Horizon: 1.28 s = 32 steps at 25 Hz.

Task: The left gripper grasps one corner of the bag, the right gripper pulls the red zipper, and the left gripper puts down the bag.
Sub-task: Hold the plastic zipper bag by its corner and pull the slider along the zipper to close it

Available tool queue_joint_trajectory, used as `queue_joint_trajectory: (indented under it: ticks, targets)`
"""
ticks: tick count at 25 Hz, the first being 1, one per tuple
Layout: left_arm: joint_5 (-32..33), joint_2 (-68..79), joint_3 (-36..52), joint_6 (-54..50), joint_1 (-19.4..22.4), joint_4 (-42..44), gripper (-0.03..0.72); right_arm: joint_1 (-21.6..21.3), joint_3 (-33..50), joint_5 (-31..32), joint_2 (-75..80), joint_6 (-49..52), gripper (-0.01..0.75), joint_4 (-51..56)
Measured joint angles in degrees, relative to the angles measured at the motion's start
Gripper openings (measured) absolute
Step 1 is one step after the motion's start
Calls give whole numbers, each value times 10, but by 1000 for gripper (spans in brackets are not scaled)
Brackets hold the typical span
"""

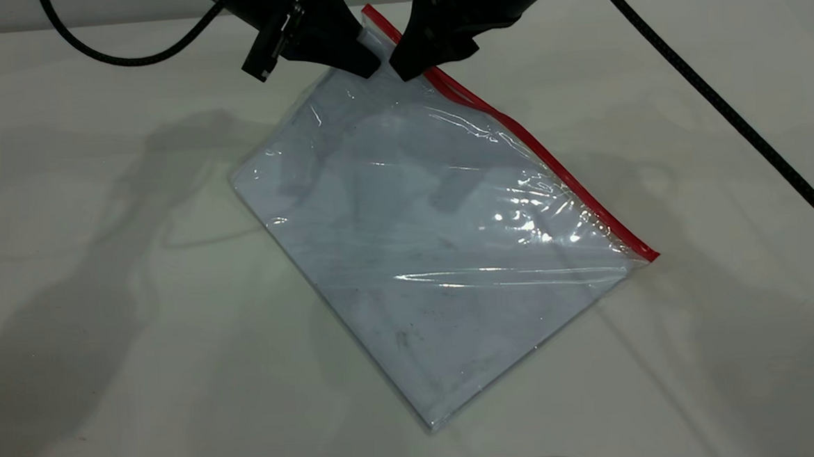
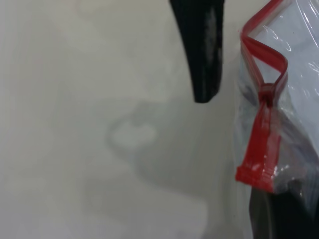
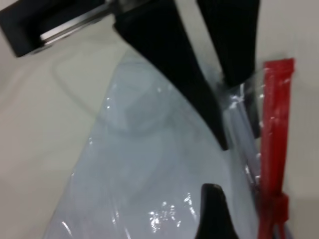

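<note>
Bag: the bag [image 1: 436, 255] lies askew on the white table [image 1: 89, 287], its far end at about twelve o'clock raised off the surface and its low clear corner at six o'clock resting flat; white paper shows through the plastic.

Red zipper: the red zipper [image 1: 550, 162] runs down the bag's edge from twelve o'clock towards four o'clock. In the left wrist view the slider tab [image 2: 265, 94] sits close to the strip's end, with the two halves parted on one side of it and joined on the other, so the zip looks barely travelled.

Corner: the corner [image 1: 373, 16] is up in the air between the two grippers.

Left gripper: the left gripper [image 1: 363, 60] reaches in from eleven o'clock; the lifted plastic hangs from its tips, so I take it to be pinching the bag just beside the corner.

Right gripper: the right gripper [image 1: 409, 65] comes in from one o'clock, right at the strip. Its fingers look spread around the red edge in its own wrist view, not yet nipping the tab.

Step in hand: corner held; the zip pull is about to start, by my reckoning.

Next move: the right gripper must pinch the small tab squarely and draw it along the strip towards four o'clock, while the left holds firm against the tug.
</note>
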Motion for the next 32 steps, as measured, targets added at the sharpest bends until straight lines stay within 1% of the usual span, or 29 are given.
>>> queue_joint_trajectory:
  ticks: [2,5,15,22,26,29,32]
  targets:
    - [0,0,0,0,0,-1,53,0,0,-5,0,0,523,1]
    - [0,0,0,0,0,-2,53,0,-1,-3,0,0,458,2]
    - [0,0,0,0,-1,-2,53,0,-1,5,0,0,200,4]
    - [1,0,0,0,-1,-2,53,0,-1,6,0,0,73,2]
    - [2,0,0,0,0,-2,53,-5,-1,17,0,9,33,-17]
    - [2,0,0,-6,0,-10,53,-10,-1,23,0,32,33,-48]
    - [2,2,0,-12,6,-35,53,-23,0,30,1,76,33,-84]
